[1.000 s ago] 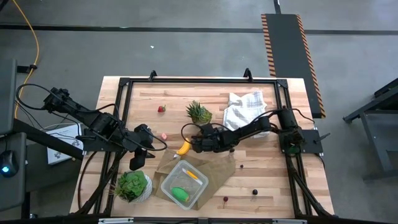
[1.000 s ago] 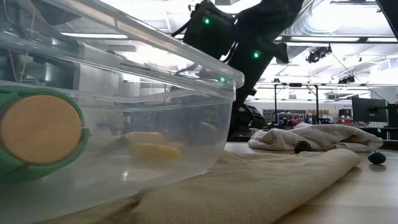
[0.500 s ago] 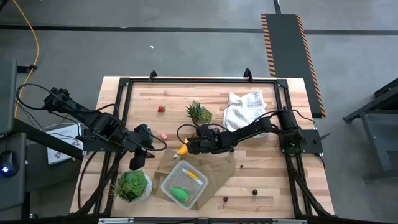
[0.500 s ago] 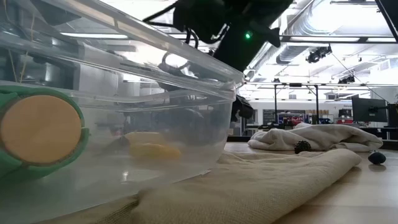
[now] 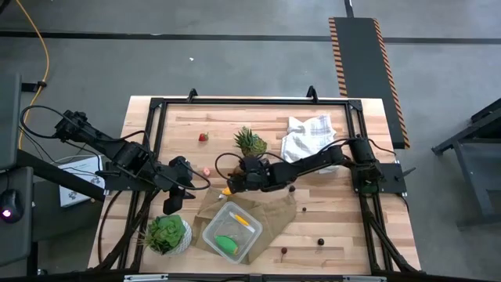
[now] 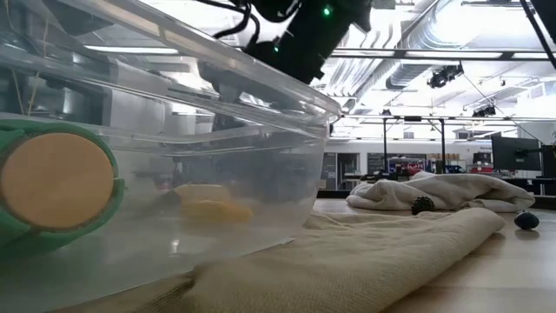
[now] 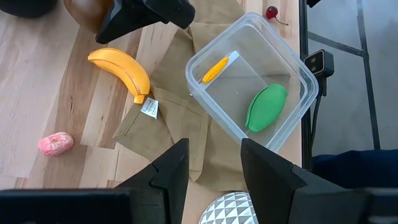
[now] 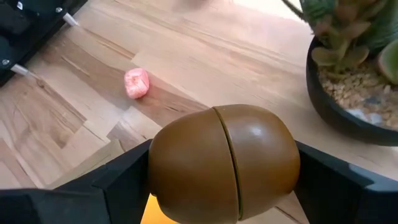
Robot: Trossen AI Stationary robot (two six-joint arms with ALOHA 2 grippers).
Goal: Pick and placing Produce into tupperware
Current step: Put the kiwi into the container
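- Wooden table (image 5: pixel 344 219): the right gripper (image 8: pixel 225 163) clamps the brown kiwi (image 8: pixel 225 158), carrying it to the tupperware (image 5: pixel 249 237) just beyond.
- Left gripper (image 7: pixel 210 165), jaws parted and empty, waits aside.

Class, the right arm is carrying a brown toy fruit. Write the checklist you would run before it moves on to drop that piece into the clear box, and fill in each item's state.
1. Brown kiwi clamped between the right gripper fingers: ok.
2. Tupperware open, no lid on it: ok.
3. Free room inside beside the green oval and the yellow-orange piece: ok.
4. Right gripper above the tupperware: not ok; it is over the banana, short of the box.
5. Left gripper out of the way: ok; it waits at the table's left, jaws apart, holding nothing.
6. Tupperware sitting flat on the brown paper bag: ok.
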